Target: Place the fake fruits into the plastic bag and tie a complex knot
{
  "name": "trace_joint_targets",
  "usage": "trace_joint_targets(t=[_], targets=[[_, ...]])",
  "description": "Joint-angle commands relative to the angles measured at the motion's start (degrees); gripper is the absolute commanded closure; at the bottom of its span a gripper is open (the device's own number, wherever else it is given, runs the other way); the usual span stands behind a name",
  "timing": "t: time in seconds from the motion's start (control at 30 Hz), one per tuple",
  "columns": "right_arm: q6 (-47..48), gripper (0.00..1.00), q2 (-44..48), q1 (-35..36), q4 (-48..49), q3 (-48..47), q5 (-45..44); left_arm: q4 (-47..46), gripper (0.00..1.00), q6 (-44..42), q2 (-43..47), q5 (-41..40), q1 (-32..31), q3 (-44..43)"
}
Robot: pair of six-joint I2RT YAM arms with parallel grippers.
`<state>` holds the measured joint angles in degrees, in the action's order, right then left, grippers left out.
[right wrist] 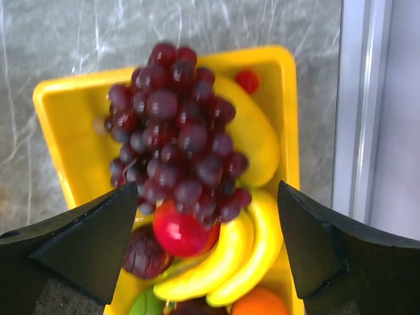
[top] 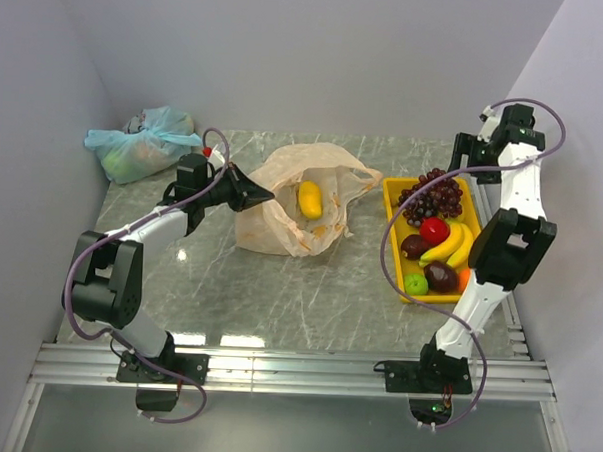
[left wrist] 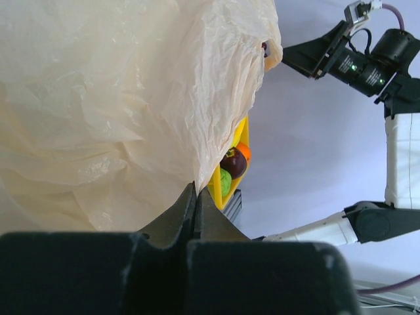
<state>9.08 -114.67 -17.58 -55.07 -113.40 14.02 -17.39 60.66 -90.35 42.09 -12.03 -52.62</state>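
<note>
Plainly found the right gripper point(right wrist: 205, 197) spread wide and holding nothing, poised straight above the purple grapes point(right wrist: 177, 138) at the far end of the yellow tray point(right wrist: 59, 125). Saw the bunch running lengthwise along the tray, from its far wall back toward the red fruit point(right wrist: 177, 231) and the bananas point(right wrist: 230, 259), so crosswise to the line between the two fingers point(right wrist: 85, 243); judged a straight descent enough to straddle its narrow width. Noted the left gripper point(left wrist: 195, 197) clenched tight on a fold of the plastic bag point(top: 283, 200), with that rim lifted off the table point(top: 278, 295). Located the bag at mid-table, left of the tray and near it, with one yellow fruit point(top: 309, 198) already lying in its mouth. Reckoned the right gripper much the nearer to the fruits in the tray, the left one well apart and occupied; reckoned the carry to run leftward from tray to bag mouth. Could tell from the top view that that mouth stood wide open.
</note>
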Motion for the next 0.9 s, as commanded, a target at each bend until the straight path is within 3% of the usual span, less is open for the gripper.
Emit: trace_joint_targets(t=[0.0,0.67,0.77,0.8,0.87], targets=[[1.2,0.07,-4.0,0.4,0.0,-4.7,-0.7,0.6,1.0,-2.1,0.7,-0.2,0.1,-2.0],[1.2,0.23,-13.2,1.1,-0.3,-1.7,5.7,3.0,1.0,-4.0,-0.4,-0.5,0.5,-3.0],[1.7,0.43,-13.2,0.8,-1.4,-1.8,6.6,3.0,1.0,-3.9,-0.5,-0.4,0.6,-3.2],[1.7,0.56,-12.9,0.6,-1.5,-1.8,6.9,2.9,1.0,-3.8,-0.6,-0.3,0.6,-3.2],[1.6,0.66,-11.7,-0.3,-2.2,-2.1,8.3,2.8,1.0,-3.5,-0.6,-0.2,0.6,-3.2]])
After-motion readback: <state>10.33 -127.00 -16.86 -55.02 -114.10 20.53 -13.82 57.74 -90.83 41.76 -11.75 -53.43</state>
